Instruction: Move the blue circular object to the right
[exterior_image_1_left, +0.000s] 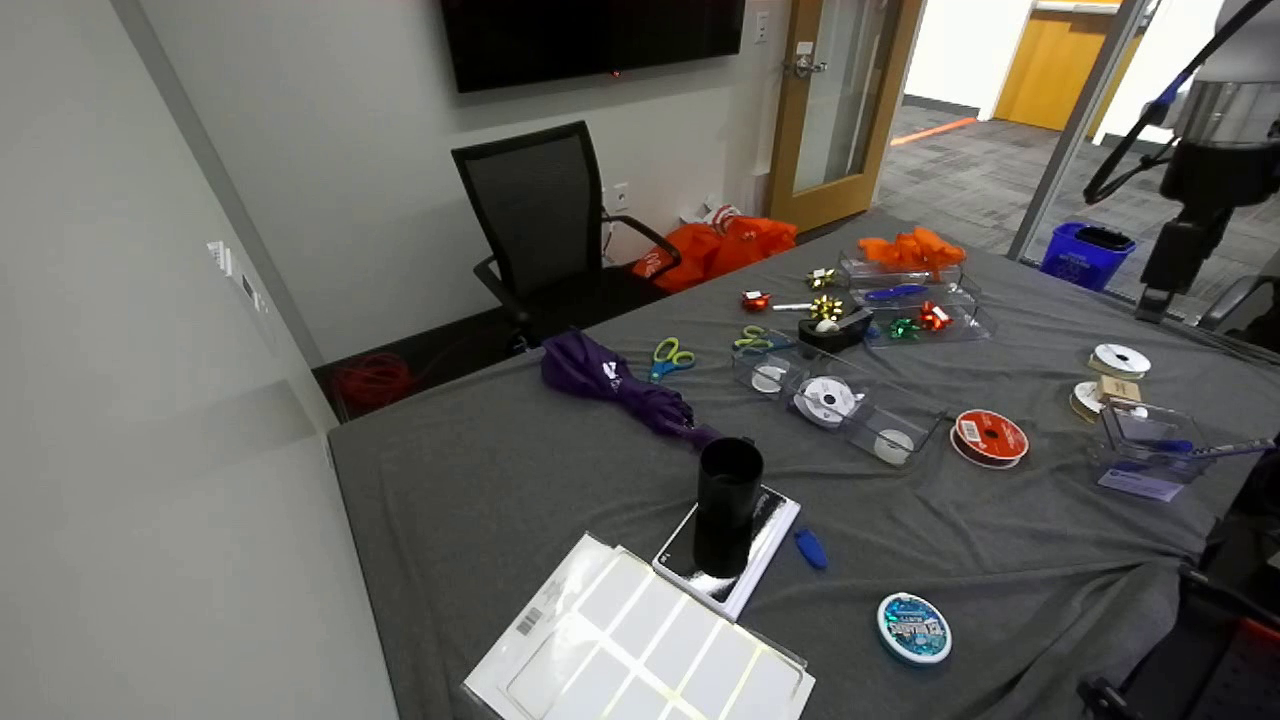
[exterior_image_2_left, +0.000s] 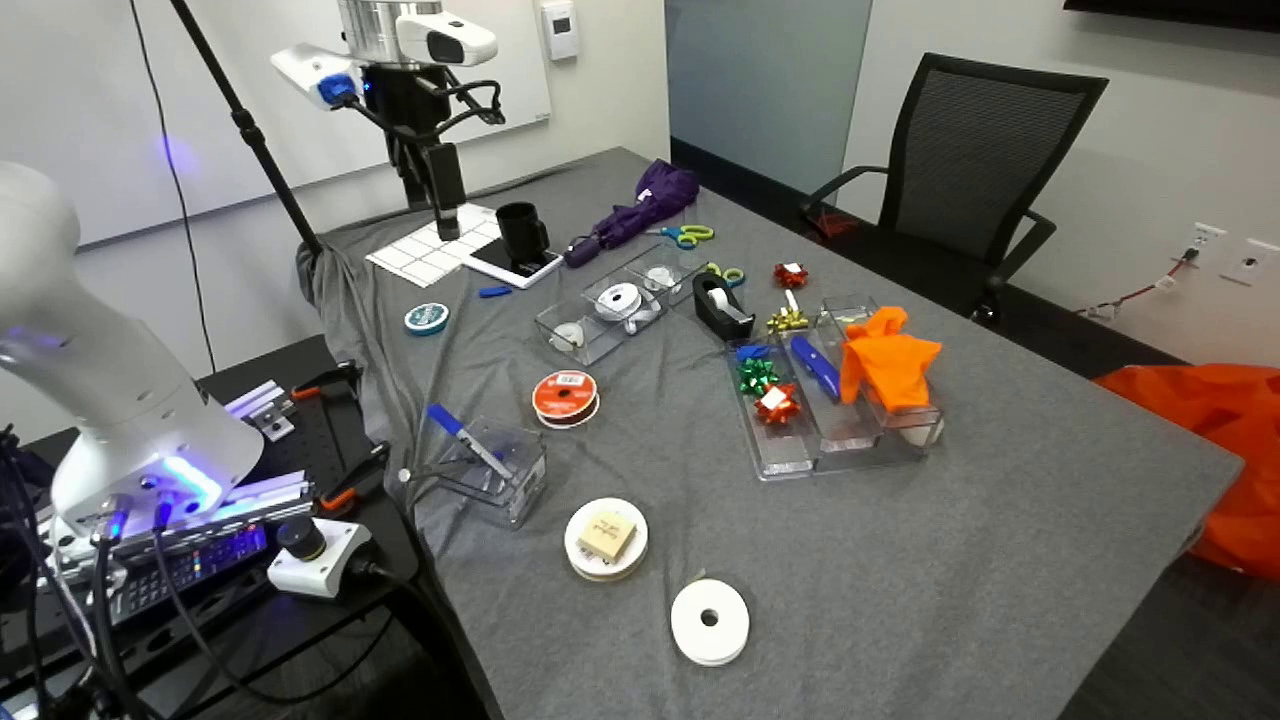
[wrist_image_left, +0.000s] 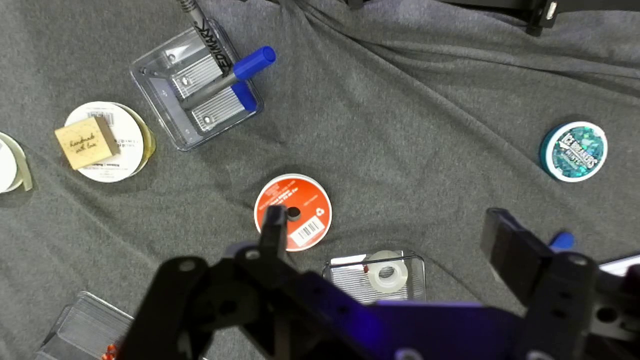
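The gripper (wrist_image_left: 387, 220) hangs above the surface (wrist_image_left: 410, 135), released and spread wide. In the wrist view the blue circular object (wrist_image_left: 575, 151) lies up and right of it, short of the surface's top edge; open room runs leftward to the orange-red spool (wrist_image_left: 305, 202), partly behind the gripper.

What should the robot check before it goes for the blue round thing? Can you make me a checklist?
1. Fingers open: ok, there's a wide gap between them.
2. Fingers holding nothing: ok.
3. Blue round thing lying flat on the gray cloth: ok.
4. Other objects not touching it: ok, they all sit apart from it.
5. Fingers lined up over it: not ok, the wrist view shows it beyond them, not between.
6. Which way "right" means: cannot tell from the pictures.
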